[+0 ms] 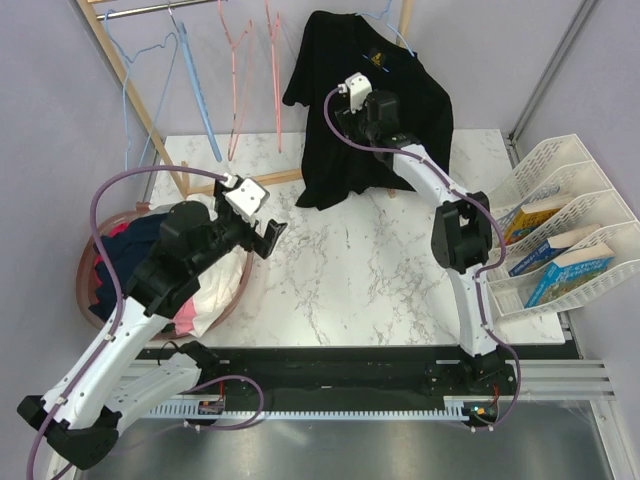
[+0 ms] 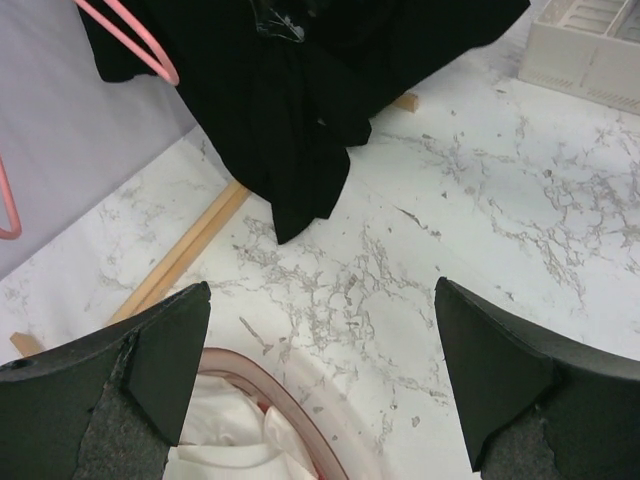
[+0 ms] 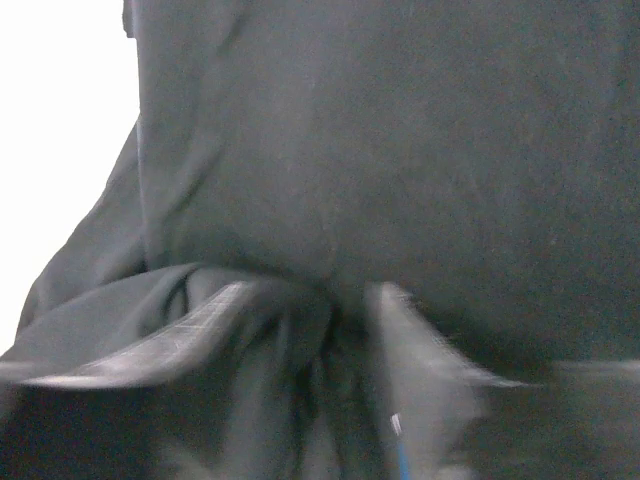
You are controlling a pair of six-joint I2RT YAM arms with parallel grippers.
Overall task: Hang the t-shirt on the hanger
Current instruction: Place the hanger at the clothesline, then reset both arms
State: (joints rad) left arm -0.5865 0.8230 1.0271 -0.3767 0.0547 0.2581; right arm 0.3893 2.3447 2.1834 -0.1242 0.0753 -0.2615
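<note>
The black t-shirt [image 1: 325, 150] hangs at the back of the table, its lower hem reaching the marble. It also shows in the left wrist view as the t-shirt [image 2: 290, 110] and fills the right wrist view [image 3: 400, 150]. A thin light-blue wire, the hanger [image 1: 398, 38], pokes out above the collar. My right gripper [image 1: 352, 118] is pressed into the shirt's front. Its blurred fingers [image 3: 215, 315] stand apart around bunched cloth, midway point of the gripper [image 3: 310, 330]. My left gripper [image 1: 270, 235] hovers open over the basket rim, with nothing between its fingers [image 2: 322, 290].
A pink basket [image 1: 240, 290] of white, pink and navy clothes sits at the left, its rim [image 2: 270, 380] below my left fingers. Blue and pink hangers [image 1: 240, 80] hang on the wooden rack [image 1: 130, 80]. White racks with books [image 1: 560, 230] line the right edge.
</note>
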